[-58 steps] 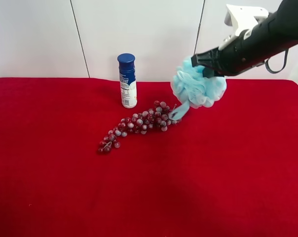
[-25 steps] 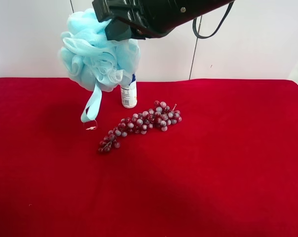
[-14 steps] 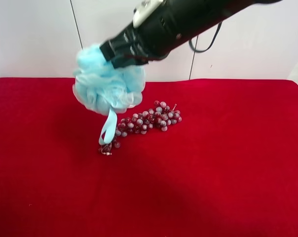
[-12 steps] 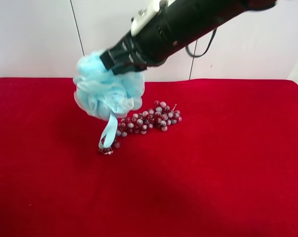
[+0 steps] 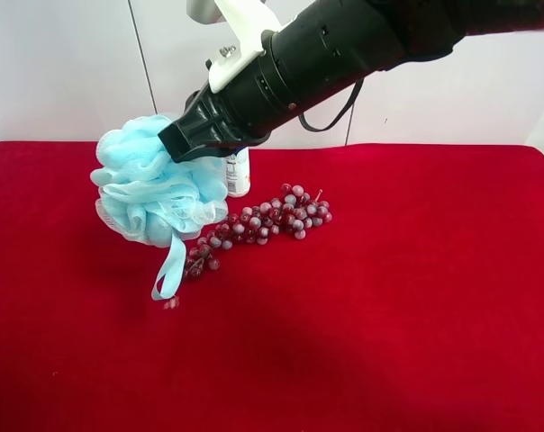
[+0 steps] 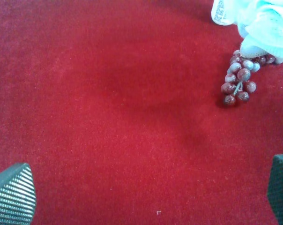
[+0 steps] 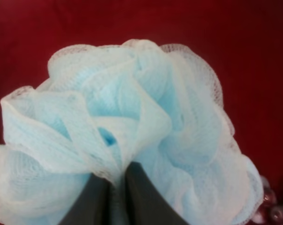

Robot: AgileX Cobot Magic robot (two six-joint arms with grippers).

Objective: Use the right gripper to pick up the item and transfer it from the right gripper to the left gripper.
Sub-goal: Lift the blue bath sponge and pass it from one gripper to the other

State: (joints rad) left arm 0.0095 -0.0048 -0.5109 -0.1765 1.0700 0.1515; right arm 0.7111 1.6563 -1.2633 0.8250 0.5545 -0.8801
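Right gripper (image 5: 175, 147), black with a white plastic block on top: clenched on the fluffy light-blue mesh bath pouf (image 5: 155, 196). The right wrist view shows both fingers (image 7: 92, 201) pinched into one fold of mesh.

The pouf hangs off the red cloth (image 5: 389, 315), just ahead of and below the fingertips. Its pale blue ribbon loop (image 5: 169, 266) dangles lower, with its end close to the cloth. A bunch of red grapes (image 5: 265, 219) lies under the gripper body. A blue-capped white bottle (image 5: 239, 173) stands behind it, mostly hidden.

Left gripper (image 6: 146, 194): spread wide with nothing between the fingers. The pouf shows ahead of it, off to one side, partly hiding the grapes.

Step in hand, as I judge it: carrying the pouf to the handover.
- Keep the pinch firm, since mesh slips.
- Offer the pouf's free bulk, not the pinched fold, into the left gripper's gap.
- Keep the ribbon clear of the grapes.
- Let go with the right only once the left has closed.
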